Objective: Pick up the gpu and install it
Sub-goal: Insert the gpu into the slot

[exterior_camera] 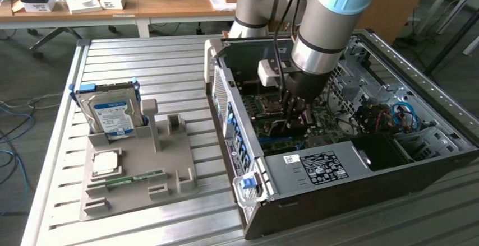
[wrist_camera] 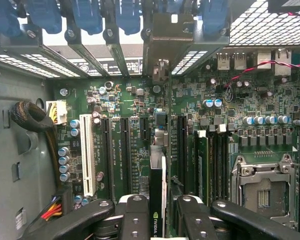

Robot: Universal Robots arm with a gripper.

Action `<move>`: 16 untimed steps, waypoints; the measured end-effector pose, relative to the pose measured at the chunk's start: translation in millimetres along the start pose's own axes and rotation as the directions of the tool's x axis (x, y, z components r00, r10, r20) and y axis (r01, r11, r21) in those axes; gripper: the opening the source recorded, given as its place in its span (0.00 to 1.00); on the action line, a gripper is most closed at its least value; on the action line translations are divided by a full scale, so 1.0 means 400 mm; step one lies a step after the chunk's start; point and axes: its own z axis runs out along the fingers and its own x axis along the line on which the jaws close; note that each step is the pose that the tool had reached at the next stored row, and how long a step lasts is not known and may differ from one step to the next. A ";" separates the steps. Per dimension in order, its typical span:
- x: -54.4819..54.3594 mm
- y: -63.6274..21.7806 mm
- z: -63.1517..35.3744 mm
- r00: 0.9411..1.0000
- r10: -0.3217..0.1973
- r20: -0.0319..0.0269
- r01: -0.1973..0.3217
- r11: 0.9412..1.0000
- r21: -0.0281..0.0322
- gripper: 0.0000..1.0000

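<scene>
**Robot arm holding a graphics card over the slots inside an open computer**

A slatted metal desk (exterior_camera: 150, 61) carried an open computer case (exterior_camera: 322, 167), lying on its side at the exterior view's right. A grey parts holder (exterior_camera: 142, 167) stood well apart at that view's left, with a blue-framed hard drive (exterior_camera: 112, 114) upright in it.

The robot arm (exterior_camera: 329, 27) reached down into the case, over the green motherboard (wrist_camera: 135, 110).

The pincer (wrist_camera: 162, 210) was closed on the gpu (wrist_camera: 156, 190), one finger on each flat face. The gpu stood on its thin edge, directly over the motherboard, between two long black expansion slots.

Its long axis ran level from the pincer toward the case's rear wall, on the exterior view's left, where blue clips line the card openings. Its end by that wall seemed to carry the bracket.

Picking up looked finished, and installing was the step in hand. Whether the card's lower edge had entered a slot could not be told. Judging by the layout, seating calls for that edge to sit parallel over the slot, the bracket in its opening, and a straight push down.
</scene>
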 end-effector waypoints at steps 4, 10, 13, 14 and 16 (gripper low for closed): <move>0.000 0.000 0.001 1.000 0.000 0.000 0.000 1.000 0.000 0.26; 0.000 0.000 0.003 1.000 0.000 0.000 0.000 1.000 0.000 0.26; 0.000 0.000 0.003 1.000 0.000 0.000 0.000 1.000 0.000 0.26; 0.000 0.000 0.002 1.000 0.000 0.001 0.000 1.000 0.000 0.26; 0.000 0.000 0.000 1.000 0.000 0.002 0.000 1.000 0.000 0.26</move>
